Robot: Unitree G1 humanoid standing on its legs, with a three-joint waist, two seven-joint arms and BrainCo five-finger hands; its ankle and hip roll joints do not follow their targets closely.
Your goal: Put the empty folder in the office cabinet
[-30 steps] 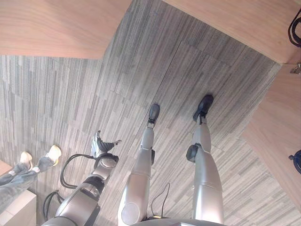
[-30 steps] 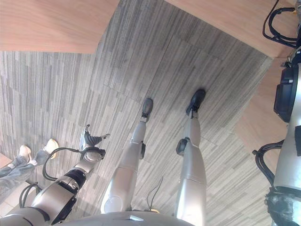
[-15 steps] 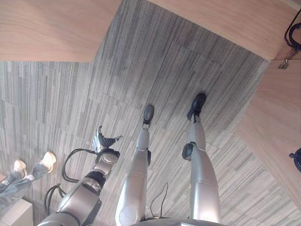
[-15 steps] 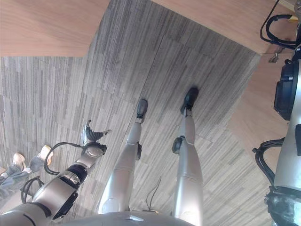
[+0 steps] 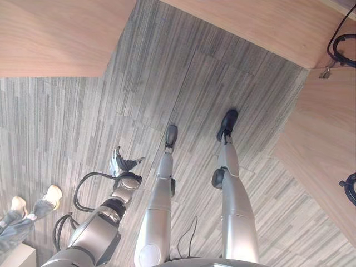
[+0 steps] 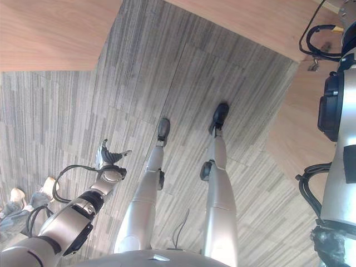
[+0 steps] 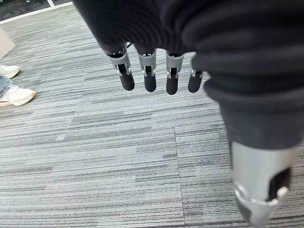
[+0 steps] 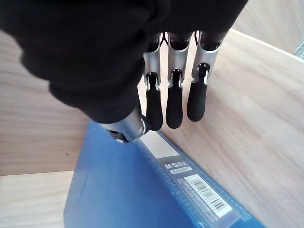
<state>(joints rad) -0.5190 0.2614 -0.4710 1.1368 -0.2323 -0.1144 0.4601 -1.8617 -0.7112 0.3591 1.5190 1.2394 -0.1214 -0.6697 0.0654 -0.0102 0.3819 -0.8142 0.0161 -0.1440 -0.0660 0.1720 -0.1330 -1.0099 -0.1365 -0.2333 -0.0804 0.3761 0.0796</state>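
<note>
Right wrist view: the blue folder (image 8: 142, 190) is seen at the closing thumb and fingers of the right hand (image 8: 156, 102), its long spine running away from the hand along pale wooden panels (image 8: 256, 104). The left hand (image 7: 156, 71) hangs open over carpet (image 7: 95, 156), farther off.

The folder (image 8: 142, 185) is blue, with a clear spine pocket that holds a white label and a barcode sticker. It is closed and lies against light wooden panels. The right robot hand (image 8: 173, 95) is closing on its upper corner with fingers and thumb.
</note>
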